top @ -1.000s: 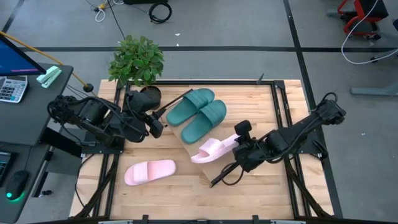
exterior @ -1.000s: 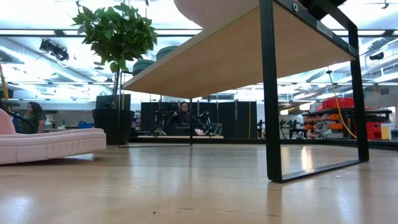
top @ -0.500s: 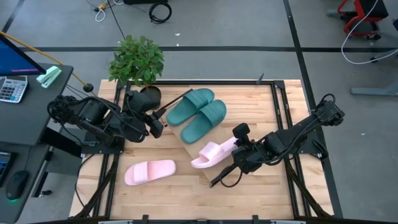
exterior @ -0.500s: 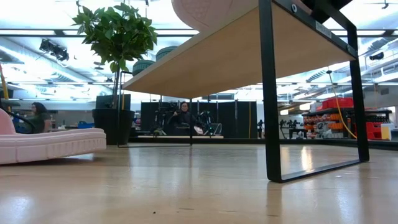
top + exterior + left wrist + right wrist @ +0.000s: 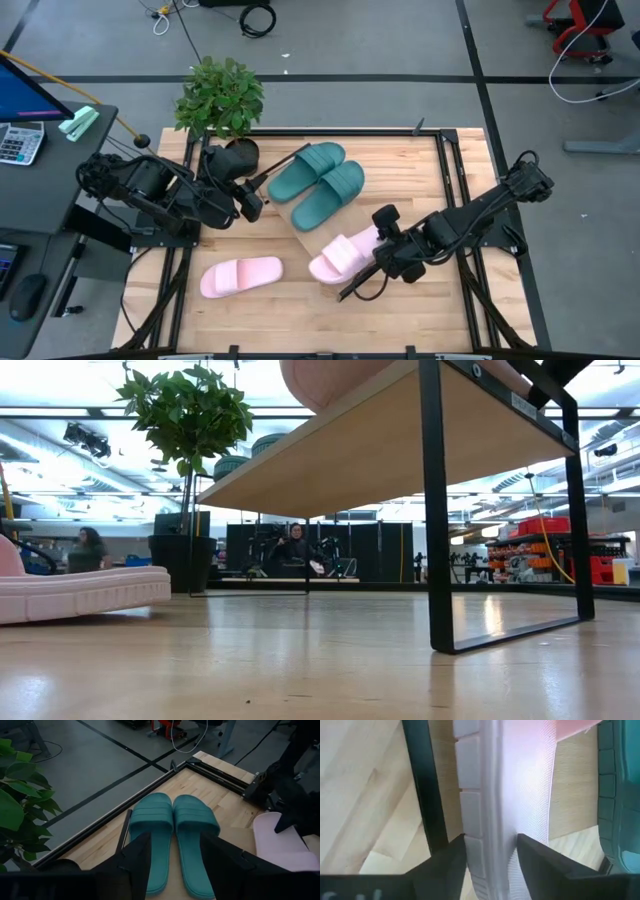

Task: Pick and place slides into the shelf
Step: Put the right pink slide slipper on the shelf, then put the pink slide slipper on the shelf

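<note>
A: Left hand point(image 5: 256, 203) sits partly open and empty by the desk's point(image 5: 410, 300) left edge, beside the plant point(image 5: 220, 95), its fingers point(image 5: 132, 865) pointed at the teal pair point(image 5: 318, 182).

B: And those teal slides lie side by side on the far end of the shelf point(image 5: 325, 222), soles down.

A: Down front, one pink slide point(image 5: 240, 276) lies loose on the desk, off the shelf altogether.

B: Move right: the other pink slide point(image 5: 343, 255) rests on the shelf's near end, just beside the teal pair.

A: Right hand point(image 5: 378, 250) is at its edge, fingers point(image 5: 440, 870) either side of the sole's rim point(image 5: 480, 820), parted rather than pinching.

B: From desk height, that pink slide point(image 5: 335, 378) shows on top of the board point(image 5: 340, 460).
</note>
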Available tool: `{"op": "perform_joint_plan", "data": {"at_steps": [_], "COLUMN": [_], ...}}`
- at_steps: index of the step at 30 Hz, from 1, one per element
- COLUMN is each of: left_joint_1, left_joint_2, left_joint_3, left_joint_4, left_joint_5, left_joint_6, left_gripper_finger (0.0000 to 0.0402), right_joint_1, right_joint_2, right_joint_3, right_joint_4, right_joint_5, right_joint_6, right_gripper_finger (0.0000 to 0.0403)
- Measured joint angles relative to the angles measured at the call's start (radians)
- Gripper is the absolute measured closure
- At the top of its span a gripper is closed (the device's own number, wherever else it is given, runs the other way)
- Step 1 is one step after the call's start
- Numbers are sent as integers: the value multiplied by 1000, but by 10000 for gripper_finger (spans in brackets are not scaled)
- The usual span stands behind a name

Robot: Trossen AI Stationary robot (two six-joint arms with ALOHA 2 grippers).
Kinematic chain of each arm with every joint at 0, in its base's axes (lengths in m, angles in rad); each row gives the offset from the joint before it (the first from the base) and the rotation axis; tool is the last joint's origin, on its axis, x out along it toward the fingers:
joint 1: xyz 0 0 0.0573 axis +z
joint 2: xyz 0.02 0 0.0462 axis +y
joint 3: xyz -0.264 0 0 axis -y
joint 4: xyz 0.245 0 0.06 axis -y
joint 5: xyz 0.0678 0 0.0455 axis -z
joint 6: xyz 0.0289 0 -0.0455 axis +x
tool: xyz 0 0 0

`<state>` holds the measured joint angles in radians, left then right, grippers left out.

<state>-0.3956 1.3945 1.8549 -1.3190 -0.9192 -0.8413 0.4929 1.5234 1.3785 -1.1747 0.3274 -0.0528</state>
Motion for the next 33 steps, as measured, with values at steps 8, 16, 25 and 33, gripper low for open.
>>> {"op": "perform_joint_plan", "data": {"at_steps": [8,16,25,33], "left_joint_1": [0,0,0,0], "left_joint_2": [0,0,0,0], "left_joint_3": [0,0,0,0], "left_joint_4": [0,-1,0,0], "left_joint_5": [0,0,0,0], "left_joint_6": [0,0,-9,-45], "left_gripper_finger": [229,228,226,227], "right_joint_1": [-1,-8,-113,-265], "right_joint_2": [-6,-6,-7,-8], "right_joint_3": [0,90,233,252], "right_joint_4": [-1,-29,-51,-243], "right_joint_5": [-6,-29,-156,-287], "right_joint_6": [-1,-47,179,371], "right_gripper_finger": [166,143,202,277]}}
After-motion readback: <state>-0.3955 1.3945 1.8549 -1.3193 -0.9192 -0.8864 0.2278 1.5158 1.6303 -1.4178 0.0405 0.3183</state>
